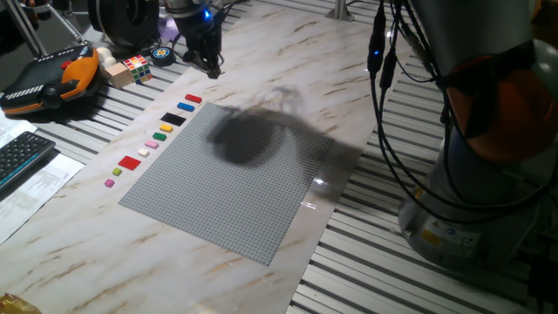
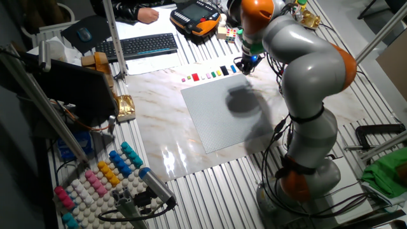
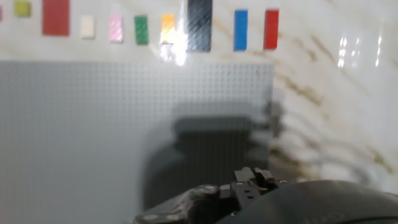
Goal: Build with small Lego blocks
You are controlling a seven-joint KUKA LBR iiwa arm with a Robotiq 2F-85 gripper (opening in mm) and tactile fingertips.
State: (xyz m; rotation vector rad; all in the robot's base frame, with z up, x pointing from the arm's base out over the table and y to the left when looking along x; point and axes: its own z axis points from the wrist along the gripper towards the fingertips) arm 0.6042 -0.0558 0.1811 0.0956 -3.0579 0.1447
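Look at your counter (image 1: 366,78): marble-patterned top, and the big grey studded baseplate (image 1: 235,183) lies flat on it, a dark shadow across its far half. Beyond its far corner you've got the multicoloured puzzle cube (image 1: 137,66), just beside the orange-and-black pendant (image 1: 48,80). A black keyboard (image 2: 141,45) sits on white papers (image 1: 35,187) nearby. In the other fixed view, a rack of coloured pegs (image 2: 95,181) is at the near edge.

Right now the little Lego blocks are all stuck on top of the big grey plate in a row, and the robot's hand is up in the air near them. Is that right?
Not quite. The little Lego blocks lie in a row on the table beside the big grey plate, along its edge, not on it. The hand view shows this best. The hand is indeed up in the air near them.
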